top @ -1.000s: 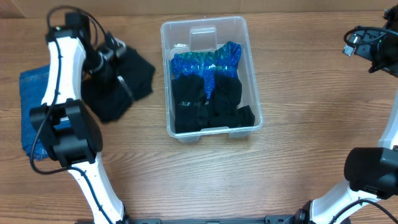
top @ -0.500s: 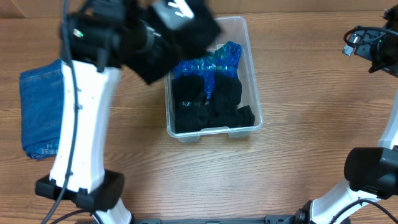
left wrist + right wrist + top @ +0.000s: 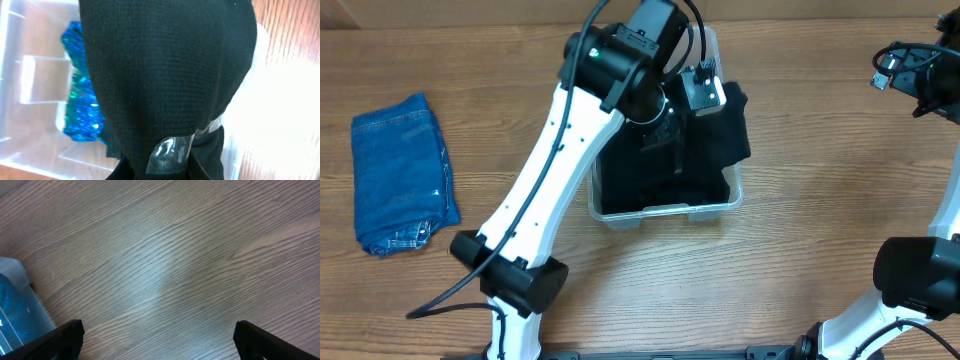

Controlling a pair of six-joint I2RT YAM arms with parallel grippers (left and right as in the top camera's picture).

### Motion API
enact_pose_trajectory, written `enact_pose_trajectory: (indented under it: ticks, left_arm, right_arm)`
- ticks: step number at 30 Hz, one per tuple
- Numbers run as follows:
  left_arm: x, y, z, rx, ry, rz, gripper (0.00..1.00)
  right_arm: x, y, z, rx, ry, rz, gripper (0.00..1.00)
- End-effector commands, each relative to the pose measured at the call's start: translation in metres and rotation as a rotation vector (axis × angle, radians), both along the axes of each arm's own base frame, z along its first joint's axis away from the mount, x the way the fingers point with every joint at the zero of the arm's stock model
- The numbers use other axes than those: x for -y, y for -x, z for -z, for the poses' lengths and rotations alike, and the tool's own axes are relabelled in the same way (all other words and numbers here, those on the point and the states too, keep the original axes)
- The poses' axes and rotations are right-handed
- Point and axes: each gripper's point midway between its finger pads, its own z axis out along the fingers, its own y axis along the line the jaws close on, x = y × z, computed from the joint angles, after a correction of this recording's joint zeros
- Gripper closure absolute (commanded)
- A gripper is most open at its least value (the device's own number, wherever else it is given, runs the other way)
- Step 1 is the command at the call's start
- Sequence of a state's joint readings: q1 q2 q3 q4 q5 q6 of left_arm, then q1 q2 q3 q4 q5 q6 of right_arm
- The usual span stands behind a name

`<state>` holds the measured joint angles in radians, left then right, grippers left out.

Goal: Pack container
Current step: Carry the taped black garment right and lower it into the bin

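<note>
No lettering or number is legible on the container [image 3: 665,213] or black garment [image 3: 725,135].

Black knit cloth [image 3: 165,75], a clear container [image 3: 660,213], glittery blue-green fabric [image 3: 80,100], mottled blue denim [image 3: 402,170], and a brown wood-grain tabletop [image 3: 175,270].

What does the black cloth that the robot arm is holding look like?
The black knit garment is soft, plain black cloth with a fine knitted weave. The left gripper is shut on it, so it hangs bunched over the clear container, hiding most of what is inside. One fold reaches past the container's right rim. Beside it, a shiny blue-green fabric lies in the container. Whether the garment rests on the things below cannot be told.
</note>
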<state>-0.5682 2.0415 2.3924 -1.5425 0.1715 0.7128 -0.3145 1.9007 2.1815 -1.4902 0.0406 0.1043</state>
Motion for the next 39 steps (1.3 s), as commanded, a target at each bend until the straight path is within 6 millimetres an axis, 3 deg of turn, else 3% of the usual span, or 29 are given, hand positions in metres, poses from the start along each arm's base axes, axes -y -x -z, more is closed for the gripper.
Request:
enact_pose_trajectory:
  ticks: [1, 7, 14, 26, 28, 29, 31, 32, 34, 39]
  left_arm:
    - [0.006, 0.007, 0.01, -0.04, -0.017, 0.035, 0.96]
    - [0.016, 0.022, 0.024, -0.161, 0.021, 0.064, 0.96]
    - [0.019, 0.018, 0.045, -0.216, -0.003, 0.041, 0.96]
    - [0.015, 0.008, 0.104, -0.335, -0.12, -0.007, 0.96]
    - [0.009, 0.004, 0.109, -0.327, -0.148, -0.031, 0.89]
    - [0.007, 0.003, 0.11, -0.32, -0.16, -0.037, 0.8]
    - [0.002, -0.002, 0.111, -0.3, -0.191, -0.062, 0.13]
    - [-0.002, -0.004, 0.112, -0.288, -0.21, -0.067, 0.0]
    - [-0.007, -0.014, 0.112, -0.246, -0.241, -0.122, 0.0]
    - [-0.023, -0.064, 0.099, -0.023, -0.269, -0.412, 0.0]
  right_arm:
    - [0.001, 0.0, -0.011, 0.031, 0.013, 0.002, 0.0]
    - [0.001, 0.0, -0.011, 0.031, 0.013, 0.002, 0.0]
    - [0.001, 0.0, -0.011, 0.031, 0.013, 0.003, 0.0]
    - [0.001, 0.0, -0.011, 0.031, 0.013, 0.003, 0.0]
    - [0.001, 0.0, -0.011, 0.031, 0.013, 0.002, 0.0]
    - [0.001, 0.0, -0.011, 0.031, 0.013, 0.003, 0.0]
    - [0.001, 0.0, -0.011, 0.031, 0.013, 0.003, 0.0]
    - [0.001, 0.0, -0.011, 0.031, 0.013, 0.002, 0.0]
    - [0.001, 0.0, -0.011, 0.031, 0.013, 0.002, 0.0]
    - [0.001, 0.0, -0.011, 0.031, 0.013, 0.002, 0.0]
